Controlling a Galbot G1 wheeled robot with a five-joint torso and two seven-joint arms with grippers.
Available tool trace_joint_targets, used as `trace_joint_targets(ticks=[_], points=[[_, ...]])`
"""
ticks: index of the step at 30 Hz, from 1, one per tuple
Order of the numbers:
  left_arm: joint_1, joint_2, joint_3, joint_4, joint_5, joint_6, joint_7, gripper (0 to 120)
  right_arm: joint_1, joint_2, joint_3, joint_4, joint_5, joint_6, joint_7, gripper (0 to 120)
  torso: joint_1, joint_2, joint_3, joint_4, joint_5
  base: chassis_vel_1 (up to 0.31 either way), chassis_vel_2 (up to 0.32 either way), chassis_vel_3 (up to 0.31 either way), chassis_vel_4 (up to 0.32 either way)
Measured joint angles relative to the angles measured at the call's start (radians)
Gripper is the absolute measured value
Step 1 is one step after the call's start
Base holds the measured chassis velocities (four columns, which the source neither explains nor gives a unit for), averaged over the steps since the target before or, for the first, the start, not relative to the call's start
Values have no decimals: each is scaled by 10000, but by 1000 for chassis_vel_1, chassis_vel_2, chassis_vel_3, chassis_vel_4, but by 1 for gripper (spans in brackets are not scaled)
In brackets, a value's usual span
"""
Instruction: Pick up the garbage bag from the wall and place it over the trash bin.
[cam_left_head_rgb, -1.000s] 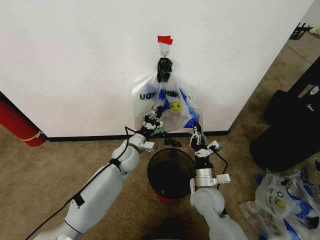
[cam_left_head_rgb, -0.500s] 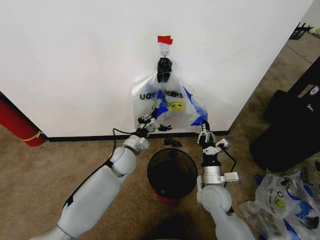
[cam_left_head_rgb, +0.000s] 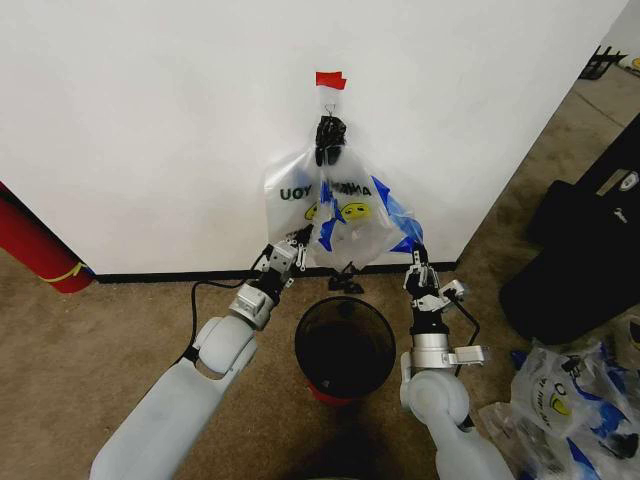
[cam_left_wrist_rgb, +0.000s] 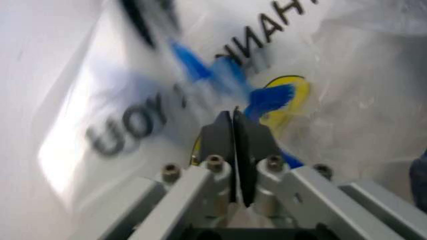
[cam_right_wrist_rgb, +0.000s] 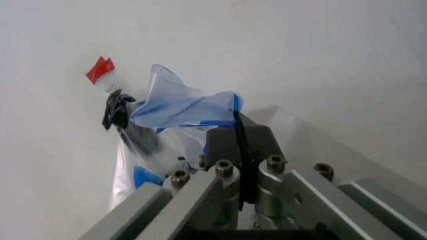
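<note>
Gripping the garbage bag (cam_left_head_rgb: 345, 215) at its right side against the wall (cam_left_head_rgb: 150, 130).
Only the right pincer (cam_left_head_rgb: 414, 252) clamps its plastic, above the trash bin (cam_left_head_rgb: 344, 345).

The bag (cam_left_wrist_rgb: 220, 75) hanging on the wall just ahead of the left gripper (cam_left_wrist_rgb: 233, 131) carries dark block lettering, seen reversed through the plastic. Left wrist view: "UOY" reads off the gripper's fingertips toward the bag's edge, and above it a cut-off "HAN" from a longer word. A yellow round mark (cam_left_wrist_rgb: 288, 95) sits right beyond the fingertips, partly under a blue patch; no text on it readable. Head view: same bag (cam_left_head_rgb: 300, 190), "UOY" legible, second word beside it too broken by folds to read. Nothing else bears readable text.
</note>
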Motion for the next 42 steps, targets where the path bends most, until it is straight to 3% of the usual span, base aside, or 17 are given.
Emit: trace_joint_targets(ticks=[5, 18, 21, 23, 37, 42], points=[[-604, -109, 480, 346, 1614, 194, -30, 26, -100, 117, -121, 118, -226, 0, -34, 0, 0, 0, 0, -2, 0, 0, 0, 0, 0], [-1576, -231, 1302, 1022, 3081, 1987, 41, 67, -1, 302, -292, 61, -433, -23, -51, 0, 1, 0, 1, 0, 0, 0, 0, 0, 0], [-1824, -329, 1389, 1310, 3943, 2223, 251, 81, 53, 366, -342, 52, -461, -41, -51, 0, 0, 0, 1, 0, 1, 0, 0, 0, 0], [-1974, -395, 1417, 1529, 4512, 2216, 270, 84, 59, 384, -363, 59, -479, -50, -51, 0, 0, -1, 1, 1, 0, 0, 0, 0, 0], [-2222, -717, 1497, 2063, 5522, 2123, -289, 34, -49, 375, -358, 197, -502, -56, -43, 0, 0, -1, 1, 0, 0, 0, 0, 0, 0], [-2136, -646, 1431, 1961, 5192, 2165, -422, 18, -88, 331, -356, 282, -504, -56, -29, 0, 0, 0, 1, 0, 0, 0, 0, 0, 0]])
